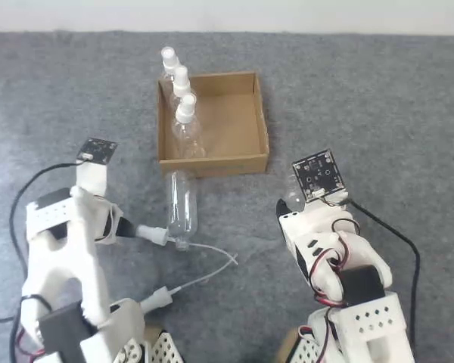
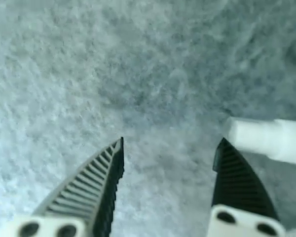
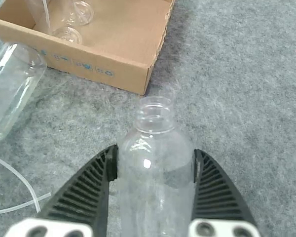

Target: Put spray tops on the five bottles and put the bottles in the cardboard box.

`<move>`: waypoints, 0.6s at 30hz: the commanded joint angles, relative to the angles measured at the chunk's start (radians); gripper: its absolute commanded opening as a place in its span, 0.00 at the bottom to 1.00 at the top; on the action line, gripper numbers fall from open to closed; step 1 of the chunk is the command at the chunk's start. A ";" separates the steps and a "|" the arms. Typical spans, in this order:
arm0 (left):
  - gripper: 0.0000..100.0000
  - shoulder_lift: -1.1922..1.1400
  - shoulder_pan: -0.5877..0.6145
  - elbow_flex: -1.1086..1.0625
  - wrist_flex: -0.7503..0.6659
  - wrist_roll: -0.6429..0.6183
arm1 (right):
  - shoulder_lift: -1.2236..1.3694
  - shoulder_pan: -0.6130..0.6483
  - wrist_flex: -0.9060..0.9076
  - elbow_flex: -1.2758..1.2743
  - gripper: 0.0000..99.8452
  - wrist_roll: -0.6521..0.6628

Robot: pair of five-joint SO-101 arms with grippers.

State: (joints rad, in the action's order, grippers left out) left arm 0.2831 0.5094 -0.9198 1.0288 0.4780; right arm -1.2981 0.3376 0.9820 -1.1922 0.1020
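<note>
Three clear bottles with white spray tops (image 1: 183,106) stand along the left wall of the cardboard box (image 1: 242,162). A fourth bottle (image 1: 181,206) lies uncapped on the carpet in front of the box. My right gripper (image 3: 155,153) is shut on a fifth clear bottle (image 3: 155,173), upright with its neck bare, near the box's front right corner (image 3: 148,79). My left gripper (image 2: 170,148) is open low over the carpet, and a white spray top (image 2: 271,139) lies just outside one finger (image 2: 234,173). In the high view this top (image 1: 153,234) lies by the lying bottle's mouth.
A second loose spray top (image 1: 157,298) lies nearer the arm bases, and its thin tube (image 1: 212,274) curves across the grey carpet. The lying bottle (image 3: 10,84) and a tube (image 3: 15,175) are beside my right gripper. Open carpet lies right of the box.
</note>
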 commanded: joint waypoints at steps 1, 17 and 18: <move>0.27 -0.002 -0.046 0.088 0.132 -0.075 | -0.015 -0.008 -0.035 0.015 0.10 -0.008; 0.27 -0.002 -0.126 0.179 0.440 -0.107 | -0.015 -0.008 -0.033 0.015 0.10 -0.008; 0.27 -0.003 -0.135 0.179 0.437 -0.141 | -0.015 -0.008 -0.031 0.015 0.10 -0.008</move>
State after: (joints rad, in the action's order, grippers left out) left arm 0.2739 0.4143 -0.7741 1.4461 0.3920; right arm -1.2981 0.3376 0.9820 -1.1922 0.1020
